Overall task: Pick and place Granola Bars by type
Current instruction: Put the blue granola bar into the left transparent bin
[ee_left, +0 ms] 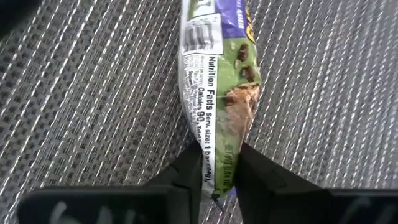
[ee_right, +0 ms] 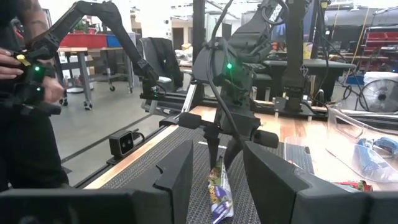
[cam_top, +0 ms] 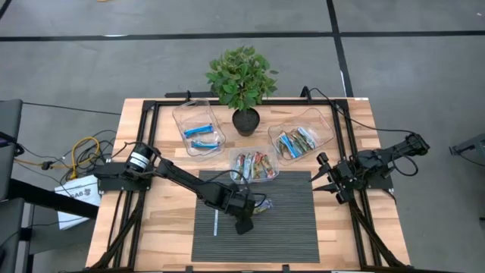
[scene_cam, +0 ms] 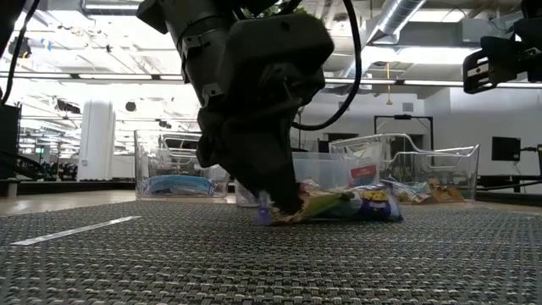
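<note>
One green-wrapped granola bar (ee_left: 219, 93) lies flat on the dark woven mat (cam_top: 295, 235) in the middle of the surface (cam_top: 379, 250), and it is pinched at one end between the fingers of the left hand (cam_top: 247, 220), which are drawn in close on either side of the wrapper's crimped tail, as the left wrist view shows. The end is probably taken because the bar is slim and lies flat, so that the seam offers the easiest purchase; the bar is not yet seen clear of the mat in the low view. Three clear tubs are set in an arc beyond the mat, presumably one for each kind: blue bars (cam_top: 201, 135) are kept in the left tub (cam_top: 182, 114), multicoloured bars (cam_top: 252, 165) in the middle tub (cam_top: 235, 155), and a mixed lot with green in the right tub (cam_top: 322, 121), the likely home for this one (a potted plant (cam_top: 242, 80) stands between the tubs). A thin white stick (cam_top: 216, 222) lies on the mat just beside the left arm. That arm is stretched from the left edge across the mat, with its wrist bent steeply down over the bar. The right hand (cam_top: 322, 178) is held at the mat's right edge, pointed toward the middle, its fingers parted and empty.
</note>
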